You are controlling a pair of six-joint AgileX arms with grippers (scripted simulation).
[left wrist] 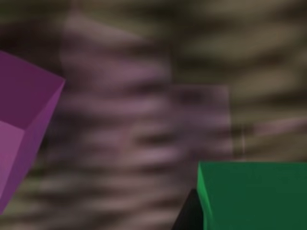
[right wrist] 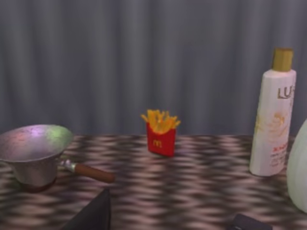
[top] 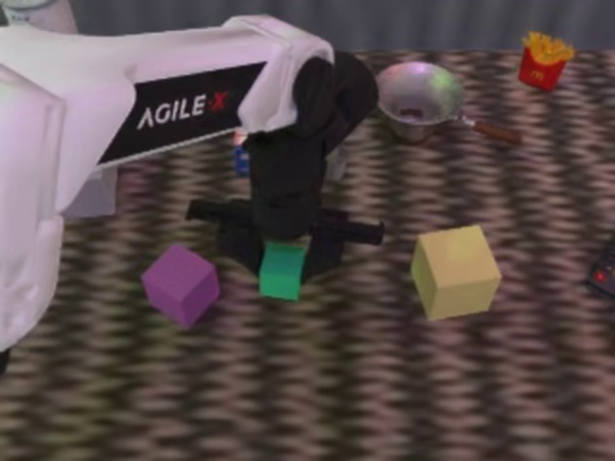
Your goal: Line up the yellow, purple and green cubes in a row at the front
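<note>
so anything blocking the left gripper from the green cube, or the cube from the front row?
Nothing visible. The left gripper is already right over the green cube, between the purple cube and the yellow cube. The table in front of it is bare.

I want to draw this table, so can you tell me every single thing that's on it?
Pale yellow matte cube: one, largest, right of centre.
Purple matte cube: one, left of centre.
Bright green matte cube: one, smallest, between the other two, under the left gripper.
Silver metal saucepan with brown handle: one, at the back.
Red carton of yellow fries: one, back right corner.
White lotion bottle with gold cap: one, seen only in the right wrist view.
Dark patterned tabletop: one, brownish weave.
Left gripper: black, on the white arm, at the green cube.
Right arm: not seen from the top.
</note>
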